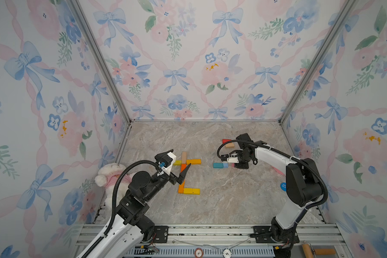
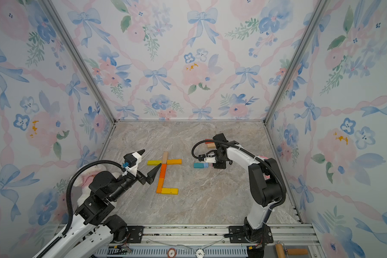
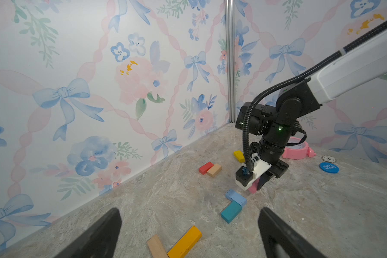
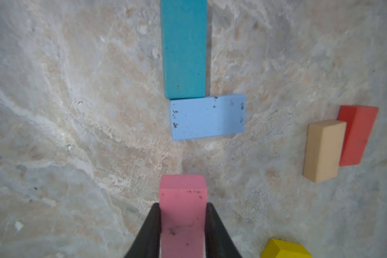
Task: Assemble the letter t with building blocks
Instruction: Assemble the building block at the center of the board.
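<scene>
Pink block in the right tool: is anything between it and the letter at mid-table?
Yes. The light blue block and the teal block lie on the table in line between the pink block, gripped by the right tool, and the letter. The open left tool hangs over the letter's stem.

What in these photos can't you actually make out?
- Pink block: in both top views, almost wholly hidden under the right gripper.
- Orange stem blocks: in a top view, partly covered by the left gripper.
- Yellow block: right wrist view, cut off by the edge.
- Plush toy: both top views, partly behind the left arm.
</scene>
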